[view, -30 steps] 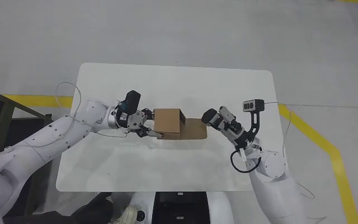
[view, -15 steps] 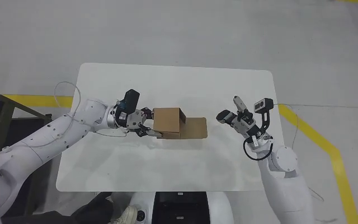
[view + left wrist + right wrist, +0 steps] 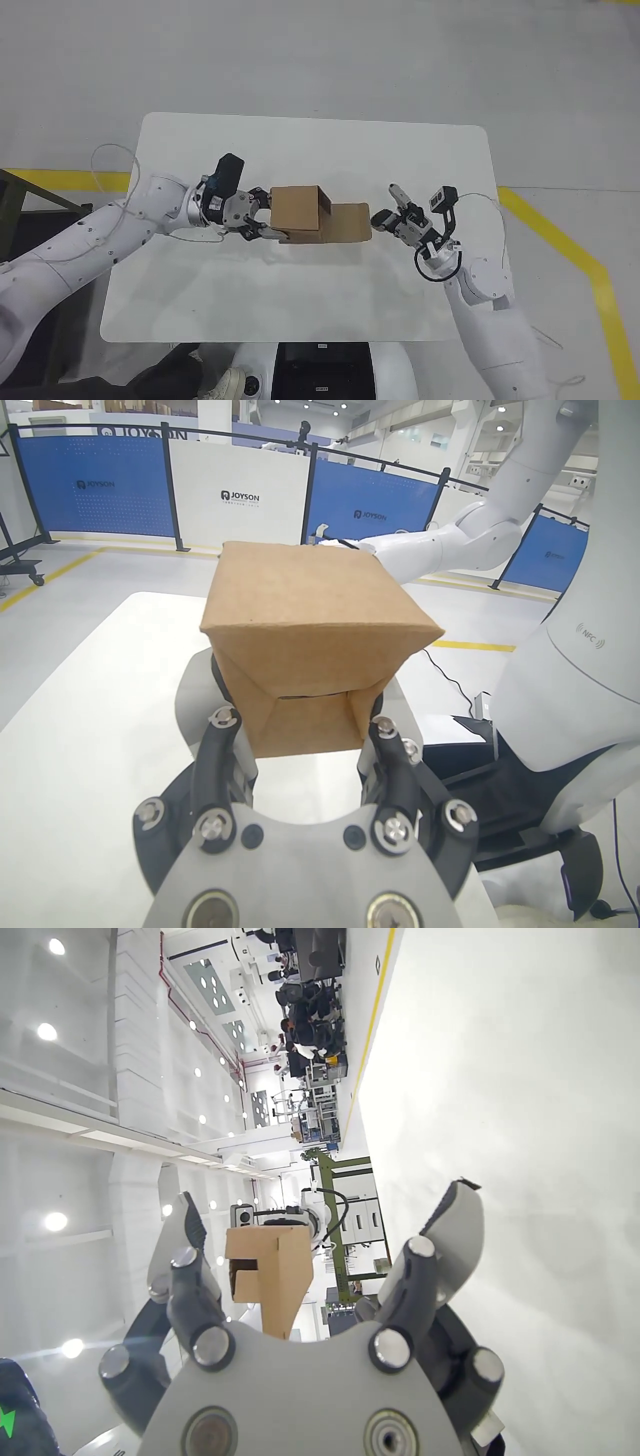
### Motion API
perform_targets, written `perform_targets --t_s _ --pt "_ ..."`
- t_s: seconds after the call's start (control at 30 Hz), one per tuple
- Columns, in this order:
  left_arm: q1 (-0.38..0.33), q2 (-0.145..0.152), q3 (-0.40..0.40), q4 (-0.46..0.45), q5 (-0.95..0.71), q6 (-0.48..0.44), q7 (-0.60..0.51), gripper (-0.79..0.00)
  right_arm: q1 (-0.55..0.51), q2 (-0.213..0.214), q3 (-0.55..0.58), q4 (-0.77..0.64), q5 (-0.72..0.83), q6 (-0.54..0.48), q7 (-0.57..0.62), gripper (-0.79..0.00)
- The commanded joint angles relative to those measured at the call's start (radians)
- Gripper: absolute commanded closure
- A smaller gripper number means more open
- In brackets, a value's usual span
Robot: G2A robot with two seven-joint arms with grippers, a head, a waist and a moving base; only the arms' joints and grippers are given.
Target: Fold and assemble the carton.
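Brown carton (image 3: 298, 212) at the middle of the white table (image 3: 300, 140), one flap (image 3: 350, 222) spread flat to its right; left gripper (image 3: 265, 214) clamps its left end; right gripper (image 3: 325, 1203), spread wide and empty, just beside the flap's right edge

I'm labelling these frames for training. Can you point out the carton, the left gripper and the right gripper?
carton (image 3: 298, 208): top view, its top face.
left gripper (image 3: 300, 715): left wrist view, midway between its fingertips, on the carton's end.
right gripper (image 3: 325, 1203): right wrist view, the gap between its open fingertips.
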Motion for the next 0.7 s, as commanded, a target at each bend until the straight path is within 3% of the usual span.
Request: perform_targets --t_s 0.0,0.07,0.2,0.43,0.67 --pt "-0.002 0.002 0.0 0.001 -0.006 0.0 0.0 -0.385 0.001 0.0 -0.007 0.014 0.009 0.003 0.015 -0.582" --pt "-0.003 0.004 0.0 -0.001 -0.01 0.0 0.0 -0.385 0.002 0.0 -0.018 0.027 0.009 0.001 0.022 -0.511" --pt "-0.006 0.006 0.0 0.004 -0.01 0.0 0.0 -0.385 0.006 -0.001 -0.038 0.045 0.024 -0.005 0.038 -0.453" --pt "-0.002 -0.004 0.0 0.029 -0.001 0.0 0.0 -0.385 -0.005 -0.001 -0.069 0.031 0.075 -0.04 0.116 -0.499" --pt "0.002 -0.02 0.0 0.05 0.018 0.0 -0.004 -0.385 -0.003 -0.001 -0.097 0.009 0.093 -0.053 0.159 -0.489"
